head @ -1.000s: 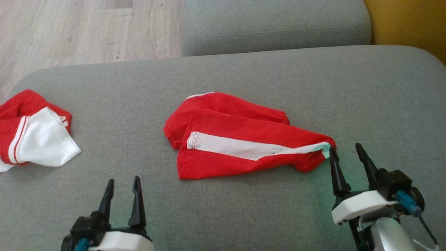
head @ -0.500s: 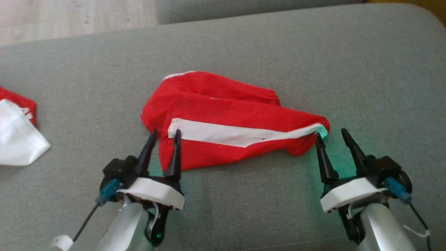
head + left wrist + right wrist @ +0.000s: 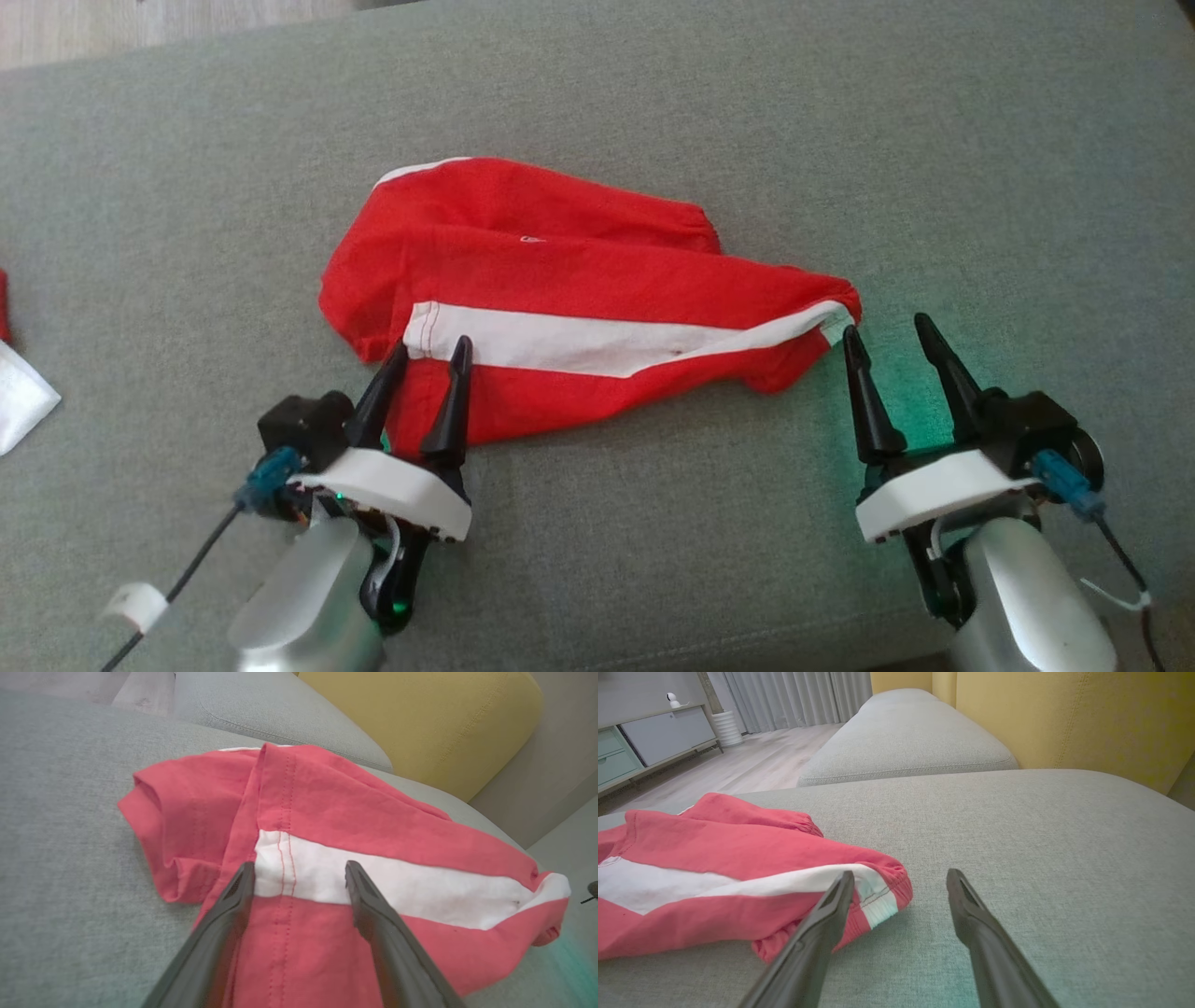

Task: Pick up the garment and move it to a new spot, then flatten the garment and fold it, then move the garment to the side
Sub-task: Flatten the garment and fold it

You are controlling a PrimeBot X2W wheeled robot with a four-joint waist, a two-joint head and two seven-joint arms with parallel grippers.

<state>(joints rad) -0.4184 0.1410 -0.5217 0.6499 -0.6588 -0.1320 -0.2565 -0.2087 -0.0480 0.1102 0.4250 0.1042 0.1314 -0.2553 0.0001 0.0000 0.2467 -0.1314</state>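
Observation:
The garment (image 3: 579, 289) is red with a white stripe and lies folded over on the grey sofa cushion (image 3: 980, 168). My left gripper (image 3: 431, 343) stands open over the garment's left hem, its fingers astride the stripe's end (image 3: 299, 872). My right gripper (image 3: 887, 327) is open too, just off the garment's right tip, with its left finger beside the white-edged cuff (image 3: 878, 900). Nothing is held by either gripper.
Another red and white cloth (image 3: 14, 392) lies at the left edge of the cushion. A second grey cushion (image 3: 906, 742) and yellow backrest (image 3: 1087, 718) lie beyond. Wooden floor (image 3: 752, 760) and a cabinet (image 3: 649, 737) are further off.
The camera has tilted down and shifted, so the scene slid up and left. My left gripper has come forward from the near edge onto the garment's left hem. The right gripper stays by the right tip.

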